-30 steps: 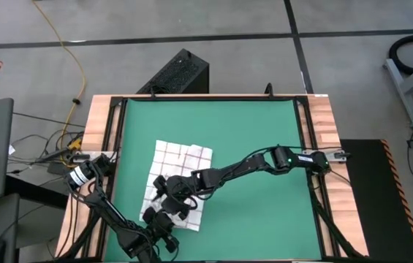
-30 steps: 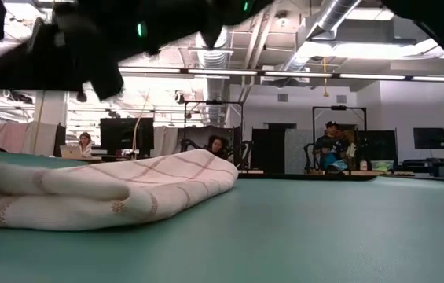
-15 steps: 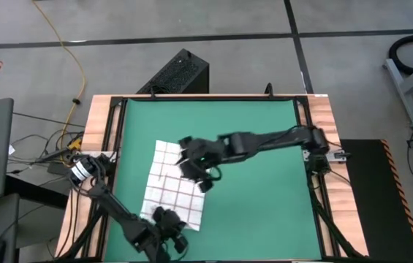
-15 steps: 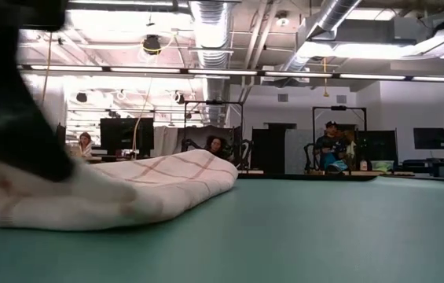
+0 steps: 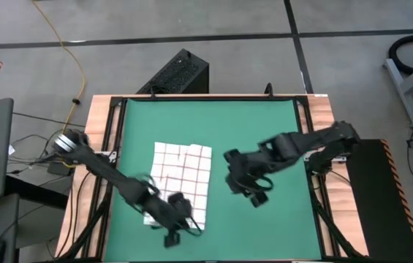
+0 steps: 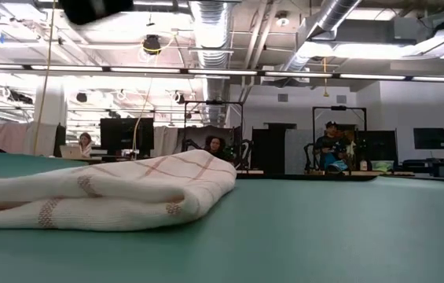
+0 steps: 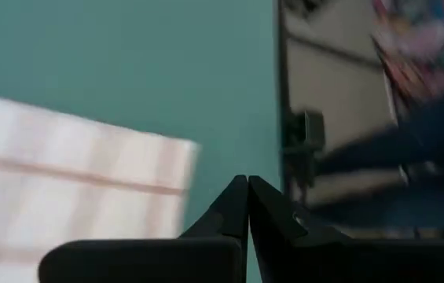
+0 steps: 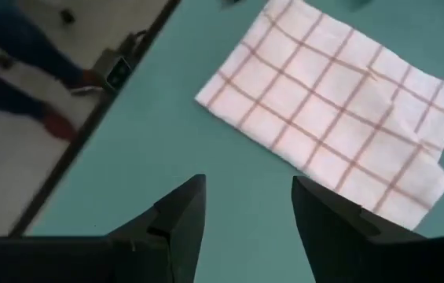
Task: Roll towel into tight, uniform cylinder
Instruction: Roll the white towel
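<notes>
The towel point(image 5: 182, 179), white with a thin red grid, lies on the green mat point(image 5: 264, 124) left of centre. In the low view point(image 6: 104, 192) it shows as a flat fold of two layers with a rounded edge. My left gripper point(image 5: 175, 223) hangs over the towel's near end with its fingers shut point(image 7: 247, 192) and holds nothing. My right gripper point(image 5: 239, 183) is open point(image 8: 249, 212) and empty above bare mat, to the right of the towel point(image 8: 332, 110).
Wooden table borders point(image 5: 323, 117) with black rails frame the mat on the left and right. Bare mat lies to the right of the towel and on its far side. People sit at desks in the room beyond the table point(image 6: 218, 145).
My right gripper has left the towel's near end, passed over its far part and swung off it toward the table's right edge. My left gripper has risen off the towel's near end. The towel has turned slightly on the mat.
</notes>
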Controlling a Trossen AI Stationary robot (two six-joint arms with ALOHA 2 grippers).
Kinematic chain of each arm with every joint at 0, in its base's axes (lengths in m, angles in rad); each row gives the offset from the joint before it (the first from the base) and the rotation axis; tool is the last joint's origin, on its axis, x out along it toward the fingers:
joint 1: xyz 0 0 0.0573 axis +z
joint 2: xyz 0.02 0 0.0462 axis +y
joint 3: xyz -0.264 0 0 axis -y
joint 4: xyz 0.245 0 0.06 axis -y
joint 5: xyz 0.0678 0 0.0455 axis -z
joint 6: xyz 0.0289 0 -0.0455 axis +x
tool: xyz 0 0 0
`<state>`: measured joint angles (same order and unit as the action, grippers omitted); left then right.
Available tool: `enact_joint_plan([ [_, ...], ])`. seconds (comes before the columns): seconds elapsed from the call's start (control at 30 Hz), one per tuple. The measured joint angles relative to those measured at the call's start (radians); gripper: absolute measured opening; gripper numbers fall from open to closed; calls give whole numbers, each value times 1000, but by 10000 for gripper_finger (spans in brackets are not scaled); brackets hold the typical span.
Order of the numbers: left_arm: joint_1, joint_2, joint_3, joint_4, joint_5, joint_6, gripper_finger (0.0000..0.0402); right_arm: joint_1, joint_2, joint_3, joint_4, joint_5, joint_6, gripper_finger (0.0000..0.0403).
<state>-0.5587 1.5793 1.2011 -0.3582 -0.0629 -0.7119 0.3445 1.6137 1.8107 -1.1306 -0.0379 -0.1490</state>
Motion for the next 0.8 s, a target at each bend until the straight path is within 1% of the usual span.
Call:
enact_joint_plan([
  [0.07,-5,-124,1,-111,-121,-21,0,45,-49,-81,53,54,77,207],
  [0.13,-34,-229,3,-255,-306,-73,0,86,-84,-183,167,144,155,204],
  [0.2,-77,-299,1,-431,-491,-181,0,119,-100,-291,340,238,218,203],
  [0.23,-95,-321,-1,-503,-558,-243,0,128,-100,-340,430,293,250,202],
  [0.27,-106,-339,-11,-566,-599,-301,0,134,-95,-382,523,346,280,202],
  [0.3,-110,-347,-22,-639,-614,-361,0,136,-83,-412,606,382,309,202],
  [0.33,-109,-348,-36,-706,-612,-411,0,137,-66,-432,676,400,337,202],
  [0.4,-106,-333,-81,-744,-592,-449,0,137,-25,-443,736,405,401,202],
  [0.5,-104,-317,-172,-720,-597,-456,0,139,38,-426,764,405,488,202],
  [0.57,-91,-320,-244,-660,-554,-461,0,149,60,-413,763,405,548,202],
  [0.63,-84,-318,-338,-513,-476,-433,0,165,74,-408,771,405,602,202],
  [0.73,-97,-317,-458,-178,-370,-351,0,195,82,-409,732,420,688,202],
  [0.8,-97,-285,-522,-24,-318,-315,0,212,86,-409,700,452,749,202],
])
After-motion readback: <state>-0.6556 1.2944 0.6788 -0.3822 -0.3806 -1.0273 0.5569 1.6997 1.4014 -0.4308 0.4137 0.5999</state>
